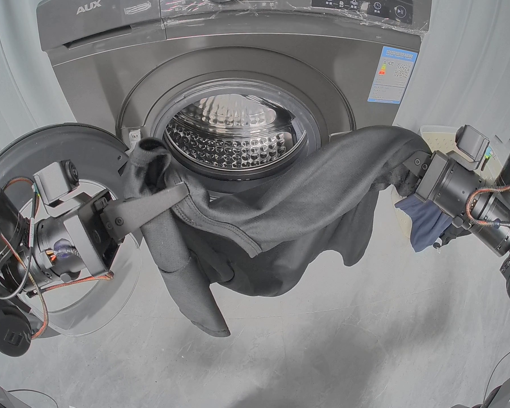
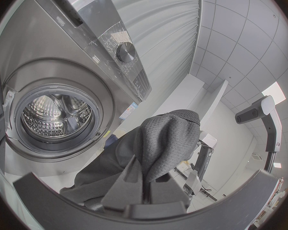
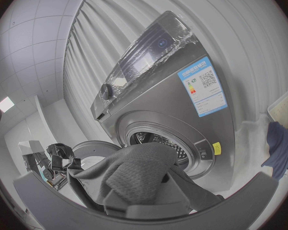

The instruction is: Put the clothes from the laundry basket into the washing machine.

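Observation:
A dark grey garment (image 1: 300, 199) hangs stretched between my two grippers in front of the washing machine's open drum (image 1: 235, 126), with its lower folds drooping toward the floor. My left gripper (image 1: 175, 194) is shut on one end, left of the opening; in the left wrist view the cloth (image 2: 169, 138) bunches over the closed fingers (image 2: 131, 179). To the right of the opening my right gripper (image 1: 407, 171) is shut on the other end, and fabric (image 3: 140, 166) covers its fingers (image 3: 169, 192). The pale laundry basket (image 1: 442, 137) stands behind the right arm, a blue garment (image 1: 422, 222) draped over its edge.
The machine's round door (image 1: 56, 148) is swung open to the left, just behind my left arm. A grey curtain hangs behind and beside the machine. The light floor (image 1: 323, 341) below the garment is bare.

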You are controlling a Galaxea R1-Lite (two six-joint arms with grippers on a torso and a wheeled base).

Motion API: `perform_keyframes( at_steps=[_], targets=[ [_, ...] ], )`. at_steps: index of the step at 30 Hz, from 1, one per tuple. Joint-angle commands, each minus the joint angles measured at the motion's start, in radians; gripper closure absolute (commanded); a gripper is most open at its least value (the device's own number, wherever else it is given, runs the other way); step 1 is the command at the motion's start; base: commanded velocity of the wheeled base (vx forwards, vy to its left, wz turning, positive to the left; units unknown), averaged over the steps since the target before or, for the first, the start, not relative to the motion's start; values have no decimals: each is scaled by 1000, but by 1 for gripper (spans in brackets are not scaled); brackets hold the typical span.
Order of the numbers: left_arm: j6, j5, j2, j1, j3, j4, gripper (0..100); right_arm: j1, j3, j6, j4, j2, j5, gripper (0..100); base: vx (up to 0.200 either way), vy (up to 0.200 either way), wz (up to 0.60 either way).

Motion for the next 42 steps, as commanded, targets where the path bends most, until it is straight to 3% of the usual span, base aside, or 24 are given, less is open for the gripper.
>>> perform_keyframes(
  at_steps=[1, 7, 11, 17, 18, 23, 25, 26, 27, 34, 42],
  targets=[
    [-2, -1, 8, -3, -7, -1, 100, -10, -6, 21, 21, 0, 0, 100, 0, 0, 0],
    [-2, -2, -1, -29, -25, -1, 100, 22, 74, 18, 45, 113, 2, 100, 0, 0, 0],
    [-7, -1, 2, -29, -24, -19, 100, 51, 60, 9, -28, 326, 3, 100, 0, 0, 0],
    [-12, 3, 0, -27, -24, -29, 100, 83, 3, -45, -119, 532, 8, 100, 0, 0, 0],
    [-12, 3, -1, -27, -27, -29, 100, 92, 0, -52, -123, 550, 6, 0, 0, 0, 0],
    [-12, 3, 0, -27, -36, -29, 100, 114, 8, -84, -134, 589, 6, 0, 0, 0, 0],
    [-12, 7, 13, -21, -64, -29, 100, 125, 43, -150, -146, 615, 6, 0, 0, 0, 0],
    [-12, 7, 13, -21, -64, -29, 100, 125, 46, -157, -146, 615, 6, 0, 0, 0, 0],
    [-12, 29, 25, -21, -79, -29, 100, 126, 88, -200, -146, 613, 8, 0, 0, 0, 0],
    [-12, 104, 63, -21, -119, -29, 100, 125, 230, -322, -238, 607, 17, 0, 0, 0, 0],
    [-10, 113, 71, -18, -125, -29, 100, 140, 243, -344, -303, 538, 88, 0, 0, 0, 0]
  ],
)
